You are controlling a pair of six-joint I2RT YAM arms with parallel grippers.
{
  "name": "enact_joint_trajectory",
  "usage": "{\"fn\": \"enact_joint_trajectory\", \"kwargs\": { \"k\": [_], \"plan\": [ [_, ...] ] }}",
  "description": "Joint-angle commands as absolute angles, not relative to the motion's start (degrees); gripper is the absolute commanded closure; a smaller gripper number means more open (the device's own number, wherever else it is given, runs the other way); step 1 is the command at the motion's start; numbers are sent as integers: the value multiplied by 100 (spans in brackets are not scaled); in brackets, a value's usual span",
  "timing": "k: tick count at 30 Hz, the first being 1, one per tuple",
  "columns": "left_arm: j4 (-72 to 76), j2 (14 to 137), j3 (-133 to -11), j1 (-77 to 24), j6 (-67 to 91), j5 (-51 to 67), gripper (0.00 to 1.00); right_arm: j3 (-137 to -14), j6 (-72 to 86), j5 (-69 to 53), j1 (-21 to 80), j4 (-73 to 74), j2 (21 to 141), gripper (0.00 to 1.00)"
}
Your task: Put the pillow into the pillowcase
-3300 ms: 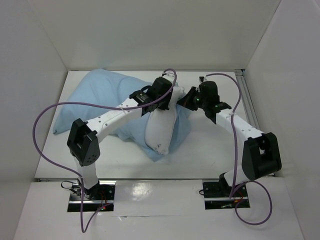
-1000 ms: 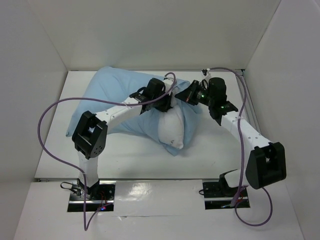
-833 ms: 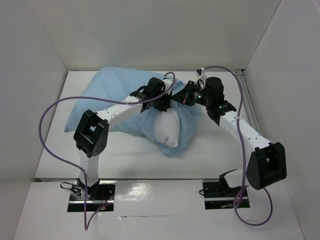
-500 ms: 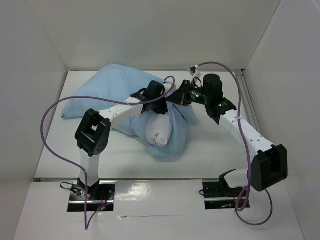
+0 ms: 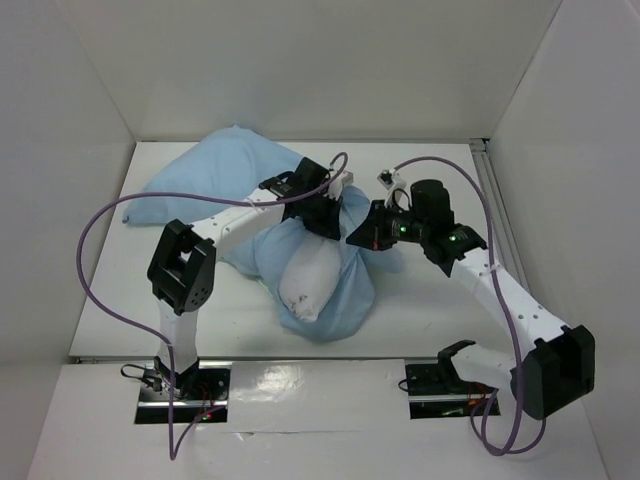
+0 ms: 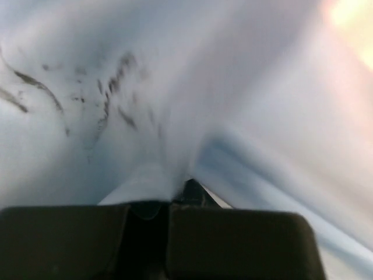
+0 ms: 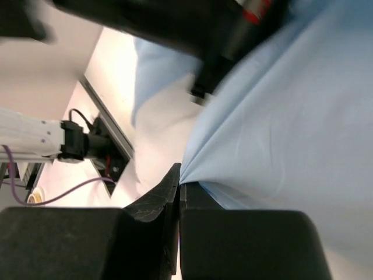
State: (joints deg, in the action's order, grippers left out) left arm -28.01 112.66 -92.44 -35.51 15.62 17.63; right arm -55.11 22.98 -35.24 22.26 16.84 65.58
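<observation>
The pale blue pillowcase [image 5: 215,175] lies across the table with the white pillow [image 5: 305,280] mostly inside it; the pillow's white end pokes out of the opening toward the near edge. My left gripper [image 5: 325,205] is shut on the pillowcase's edge at the opening; the left wrist view shows blurred pale cloth [image 6: 175,116] pinched between its jaws. My right gripper [image 5: 358,240] is shut on the opposite side of the opening, with blue pillowcase cloth [image 7: 280,128] held in its closed jaws.
White walls enclose the table on three sides. A metal rail [image 5: 495,190] runs along the table's right edge. Purple cables loop from both arms. The arm bases [image 5: 180,385] sit at the near edge.
Both grippers have drawn the opening of the pillowcase toward the near edge. The pillow has tipped and slid left and nearer. The right arm has stretched out higher and nearer.
</observation>
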Motion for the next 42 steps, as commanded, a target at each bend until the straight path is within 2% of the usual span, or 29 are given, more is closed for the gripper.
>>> {"fn": "enact_joint_trajectory", "kwargs": {
  "k": [1,5,13,14,15,17,18,22,23,27,31,36,40,41,42],
  "plan": [
    [-4385,11426,-9281,-3331,1564,1748,100,-5187,2180,-3604,2259,836,6520,100],
    [-4438,11268,-9343,-3331,1564,2178,100,-4879,2302,-3340,2259,344,6785,100],
    [-5133,10907,-9800,-3278,1617,2672,100,-4878,2364,-2392,2259,396,7013,100],
    [-5289,10838,-9922,-3278,1556,2672,97,-4878,2364,-2330,2259,483,7014,100],
    [-5569,10741,-10158,-3278,1556,2672,80,-4939,2364,-2268,2259,483,7014,100],
    [-5843,10635,-10388,-3278,1556,2497,64,-4939,2364,-2268,2259,483,7075,100],
    [-5967,10522,-10589,-3278,1556,2270,49,-4992,2364,-2268,2259,483,7154,100],
    [-6564,10250,-11003,-3278,1556,1776,30,-5123,2364,-2338,2259,431,7373,100],
    [-6618,10152,-11004,-3278,1634,1688,27,-5124,2364,-2338,2259,431,7435,100],
    [-6618,9644,-10706,-3278,1802,1135,27,-5326,2364,-2338,2259,431,7540,100],
    [-6557,9047,-9777,-3559,2047,266,27,-5703,2312,-2276,2259,510,7646,100],
    [-6241,8280,-8852,-4137,2591,44,25,-6020,2197,-2276,2145,510,7944,100],
    [-5977,8218,-8464,-4622,2979,246,9,-6354,2065,-2337,2074,510,8296,100],
    [-5898,8305,-8386,-4701,3040,246,0,-6468,2065,-2338,2022,458,8358,100],
    [-5828,8462,-8333,-4772,3163,246,0,-6469,2065,-2338,2021,457,8419,100]
  ]
}}
